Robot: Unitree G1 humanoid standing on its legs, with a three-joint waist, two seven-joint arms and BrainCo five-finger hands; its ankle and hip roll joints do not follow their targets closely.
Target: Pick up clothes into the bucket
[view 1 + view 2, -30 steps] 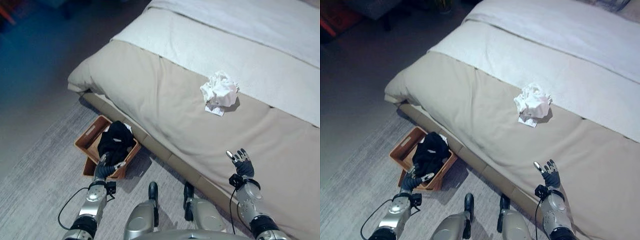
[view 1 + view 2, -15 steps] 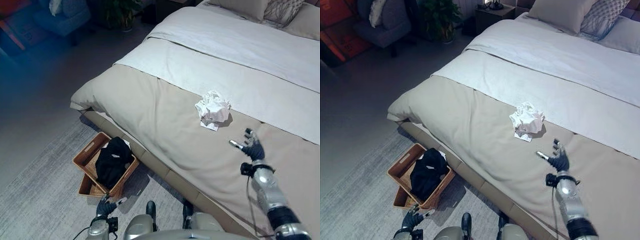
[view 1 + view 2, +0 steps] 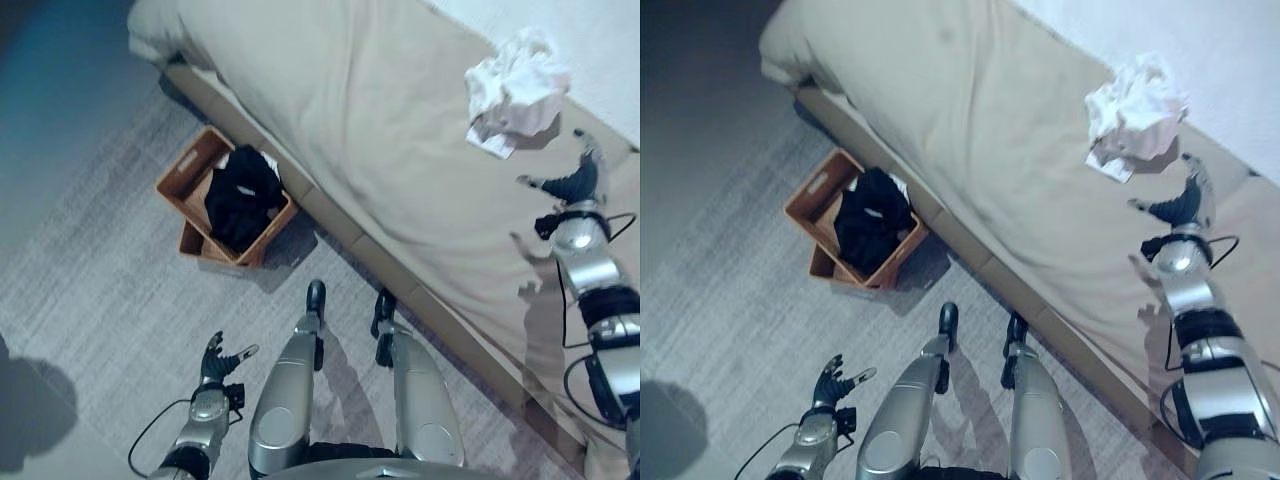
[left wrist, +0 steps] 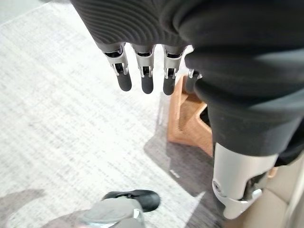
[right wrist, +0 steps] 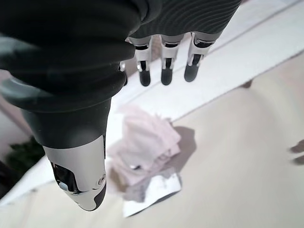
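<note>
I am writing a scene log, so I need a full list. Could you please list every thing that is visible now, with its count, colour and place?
White garment: one, white, crumpled on the bed, just beyond the right hand.
Black garment: one, black, heaped in the top basket.
Baskets: two, stacked, brown woven, on the rug beside the bed.
Bed: one, beige cover with a white sheet further up.
Rug: one, grey, on the floor.
Left hand: one, open, low over the rug, holding nothing.
Right hand: one, open, over the bed near the white garment, holding nothing.
</note>
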